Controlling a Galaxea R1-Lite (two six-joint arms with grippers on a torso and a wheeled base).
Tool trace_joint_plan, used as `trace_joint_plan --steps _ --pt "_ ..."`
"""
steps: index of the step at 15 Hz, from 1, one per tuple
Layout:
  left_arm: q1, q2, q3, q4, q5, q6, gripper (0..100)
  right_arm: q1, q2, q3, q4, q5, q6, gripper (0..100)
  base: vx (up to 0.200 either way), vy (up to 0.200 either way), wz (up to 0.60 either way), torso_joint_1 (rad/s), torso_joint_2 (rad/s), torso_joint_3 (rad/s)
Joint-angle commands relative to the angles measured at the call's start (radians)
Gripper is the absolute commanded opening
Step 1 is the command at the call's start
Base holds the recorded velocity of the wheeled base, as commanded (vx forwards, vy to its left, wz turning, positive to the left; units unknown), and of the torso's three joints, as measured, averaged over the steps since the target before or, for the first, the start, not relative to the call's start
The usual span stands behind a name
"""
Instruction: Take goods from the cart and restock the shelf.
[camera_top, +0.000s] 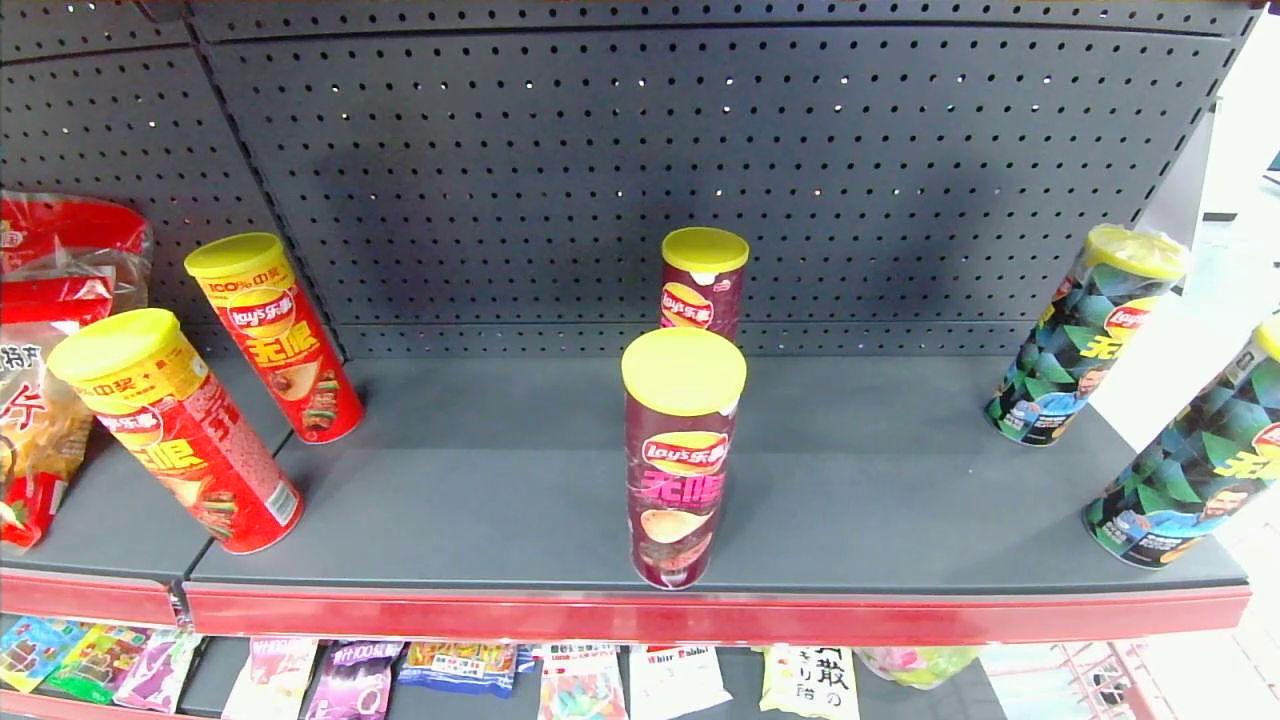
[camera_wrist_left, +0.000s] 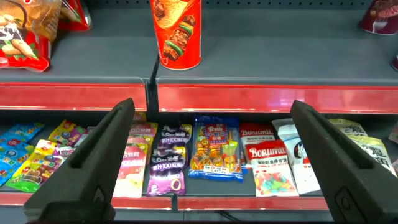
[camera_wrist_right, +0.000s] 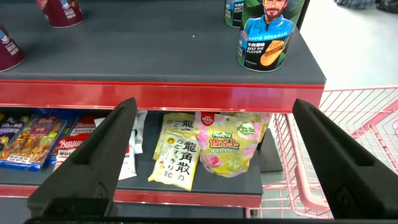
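- The left pincer (camera_wrist_left: 212, 106) has two dark, matte, wedge-shaped fingers (camera_wrist_left: 93, 168) spread wide with nothing between them
- The right pincer (camera_wrist_right: 215, 104) has the same blunt fingers (camera_wrist_right: 339, 168), also spread wide and empty
- The shelf (camera_top: 880, 480) is a flat matte grey board with a glossy red lip and a perforated pegboard (camera_top: 700, 150) behind; the lip runs straight ahead of both pincers
- A red chip tube (camera_wrist_left: 176, 31), a glossy printed cylinder, stands on the shelf ahead of the left pincer, its top cut off
- Two maroon chip tubes (camera_top: 683, 460) with flat yellow caps stand one behind the other, ahead and between the two pincers
- A dark green chip tube (camera_wrist_right: 264, 34) stands ahead of the right pincer near the shelf's end, its upper part out of frame
- Crinkly snack packets (camera_wrist_left: 214, 149) lie flat in a row on the tier under the lip, ahead of both pincers
- The cart (camera_wrist_right: 348, 130), pink wire mesh, sits past the shelf's end on the right pincer's outer side; its inside is cut off
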Motion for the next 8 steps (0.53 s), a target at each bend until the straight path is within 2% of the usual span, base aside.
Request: trace_joint_plan --steps 1,8 --pt "0.001 0.001 0.000 0.000 0.000 0.000 100 0.000 0.000 0.000 0.000 0.000 0.000 100 0.000 0.000 0.00 0.000 0.00 0.000" --pt "0.001 0.000 0.000 0.000 -0.002 0.003 100 0.000 0.000 0.000 0.000 0.000 0.000 100 0.000 0.000 0.00 0.000 0.00 0.000"
